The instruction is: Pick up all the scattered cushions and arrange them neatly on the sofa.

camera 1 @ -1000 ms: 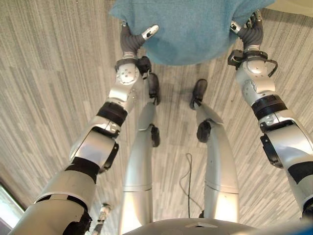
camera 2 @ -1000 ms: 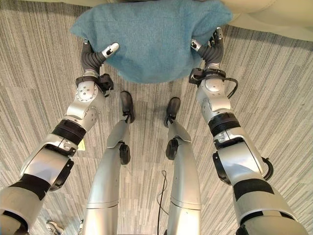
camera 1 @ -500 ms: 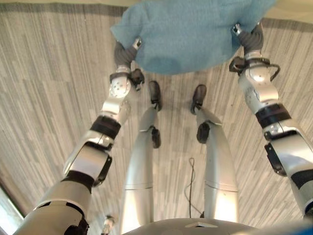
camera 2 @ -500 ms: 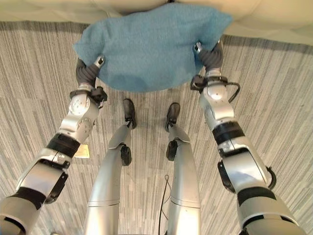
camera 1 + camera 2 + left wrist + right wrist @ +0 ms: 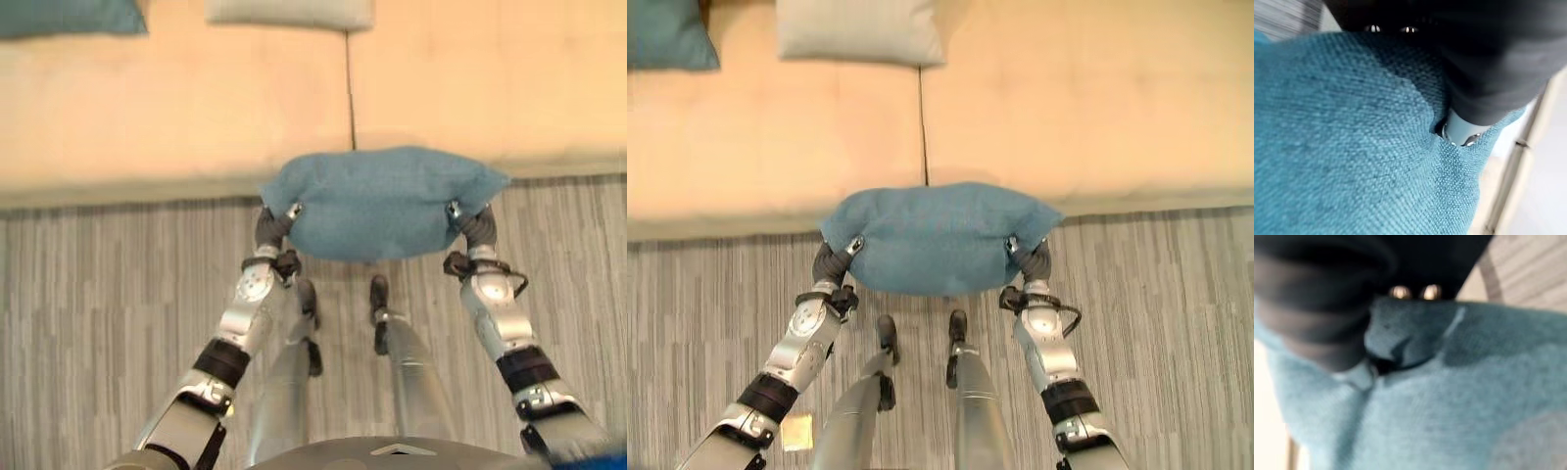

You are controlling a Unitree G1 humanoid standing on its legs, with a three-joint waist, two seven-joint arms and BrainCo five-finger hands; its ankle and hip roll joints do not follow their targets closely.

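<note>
Lifting is the step in hand: the teal cushion [image 5: 936, 238] hangs between the two hands, over the front edge of the cream sofa [image 5: 1097, 108], just about level with the seam between the two seat cushions. The left hand [image 5: 835, 262] clamps one end, thumb on top and fingers tucked under the fabric, and its wrist view shows a finger dug into a fold of the weave. The right hand [image 5: 1027, 258] pinches the other end the same way (both grips sit on the side edges, so the middle sags a little).

Two cushions already sit against the sofa's back edge, a teal one [image 5: 664, 34] at the back left corner and a pale grey cushion [image 5: 857, 29] just left of the seam. To do this well, I would carry the load well past the front edge before letting go, since a drop here could tip it back onto the striped carpet [image 5: 1176, 313]. Set it upright at the back, right of the grey one, and release both hands together so it does not twist.
</note>
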